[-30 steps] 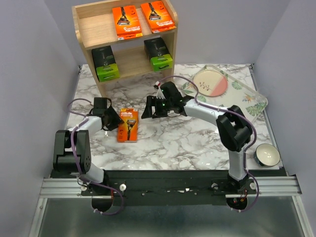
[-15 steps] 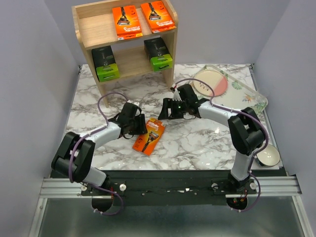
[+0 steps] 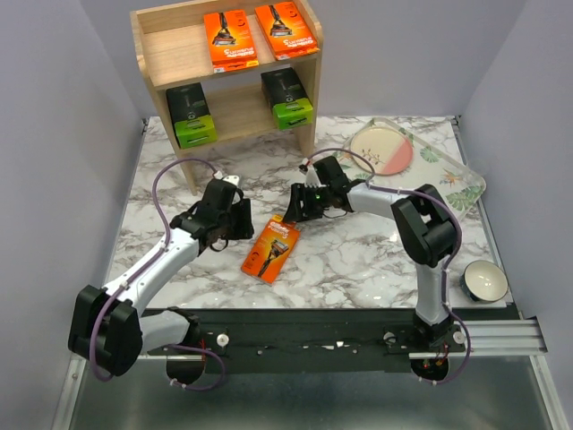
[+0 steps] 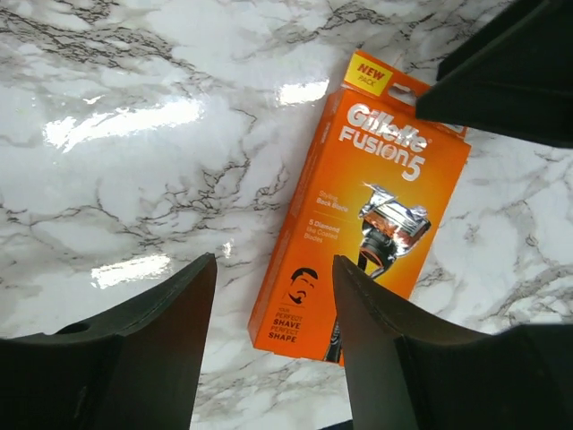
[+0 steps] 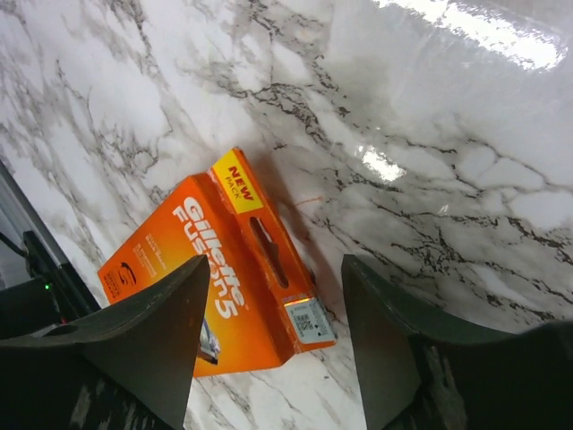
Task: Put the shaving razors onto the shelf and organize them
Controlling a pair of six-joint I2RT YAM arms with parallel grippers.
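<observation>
One orange razor pack (image 3: 270,248) lies flat and slanted on the marble table. It also shows in the left wrist view (image 4: 367,206) and the right wrist view (image 5: 215,287). My left gripper (image 3: 240,224) is open and empty just left of the pack; in its wrist view (image 4: 274,262) the jaws stand over the pack's lower end. My right gripper (image 3: 297,210) is open and empty at the pack's upper end, as its wrist view (image 5: 275,264) shows. The wooden shelf (image 3: 161,55) holds two orange packs (image 3: 230,39) on top and two dark, green-ended packs (image 3: 192,116) below.
A floral tray (image 3: 452,184) with a pink plate (image 3: 380,150) lies at the right back. A small bowl (image 3: 484,280) stands near the front right edge. The right gripper's dark body shows in the left wrist view (image 4: 501,81).
The loose orange pack slid right and turned slantwise, then stayed put. My left gripper followed it, then drew back a little. My right gripper went right, then came back to the pack's upper end.
</observation>
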